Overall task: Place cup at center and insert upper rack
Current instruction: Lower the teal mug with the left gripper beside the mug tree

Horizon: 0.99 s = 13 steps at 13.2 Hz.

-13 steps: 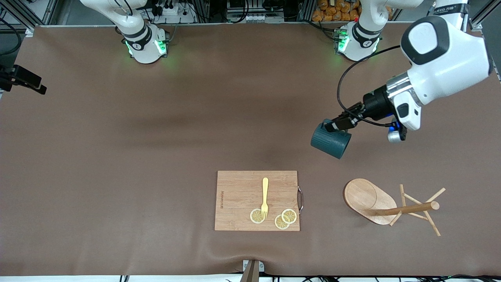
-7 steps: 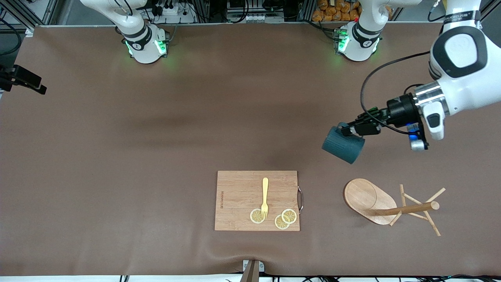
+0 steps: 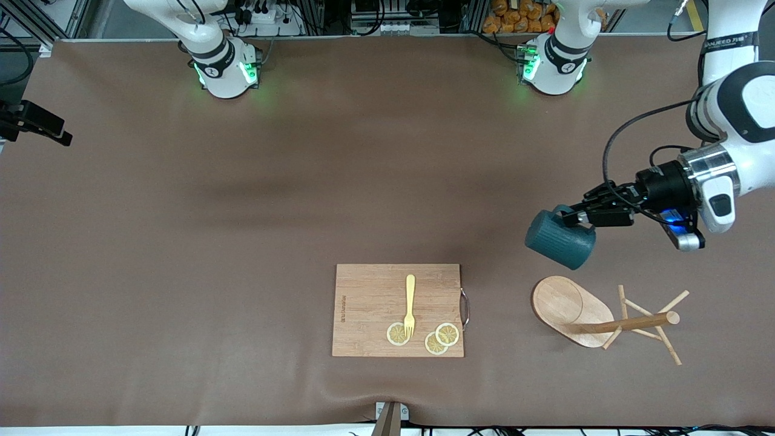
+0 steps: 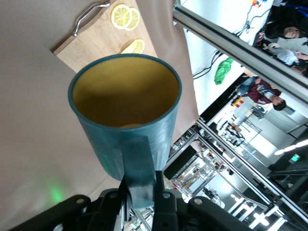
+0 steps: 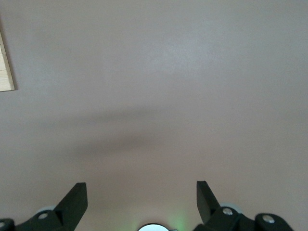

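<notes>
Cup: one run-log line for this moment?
left gripper: shut on cup handle, airborne | upper rack: standing upright | right gripper: open, waiting

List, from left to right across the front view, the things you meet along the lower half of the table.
Cutting board → fork → lemon slices → cup, held in the air by the left end effector → rack standing upright.

Even overhead light, soft arm shadows across the brown matte table (image 3: 181, 242); bright window glare washes the left wrist view
</notes>
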Tool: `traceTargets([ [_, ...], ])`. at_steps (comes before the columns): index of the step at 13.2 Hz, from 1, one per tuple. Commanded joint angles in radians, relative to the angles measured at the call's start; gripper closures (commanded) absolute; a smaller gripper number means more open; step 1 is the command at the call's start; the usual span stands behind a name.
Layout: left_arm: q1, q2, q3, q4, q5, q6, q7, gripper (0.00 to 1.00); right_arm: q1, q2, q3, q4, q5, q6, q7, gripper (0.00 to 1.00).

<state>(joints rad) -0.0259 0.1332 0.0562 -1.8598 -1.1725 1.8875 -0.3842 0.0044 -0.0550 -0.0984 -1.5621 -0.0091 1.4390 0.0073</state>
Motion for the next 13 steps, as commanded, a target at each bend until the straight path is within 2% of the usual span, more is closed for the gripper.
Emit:
traceTargets([
  [1, 0.052, 0.048, -0.01, 0.027, -0.052, -0.056, 0.08, 1.0, 0.006, 0.006, -0.001, 0.011, -0.006, -0.003, -0.009, 0.0],
  [5, 0.158, 0.095, -0.01, 0.028, -0.137, -0.137, 0.221, 1.0, 0.006, 0.006, -0.003, 0.011, -0.006, -0.003, -0.01, 0.0],
  [13, 0.207, 0.216, -0.01, 0.031, -0.352, -0.177, 0.442, 1.0, 0.009, 0.007, -0.001, 0.011, -0.006, -0.002, -0.009, 0.0],
])
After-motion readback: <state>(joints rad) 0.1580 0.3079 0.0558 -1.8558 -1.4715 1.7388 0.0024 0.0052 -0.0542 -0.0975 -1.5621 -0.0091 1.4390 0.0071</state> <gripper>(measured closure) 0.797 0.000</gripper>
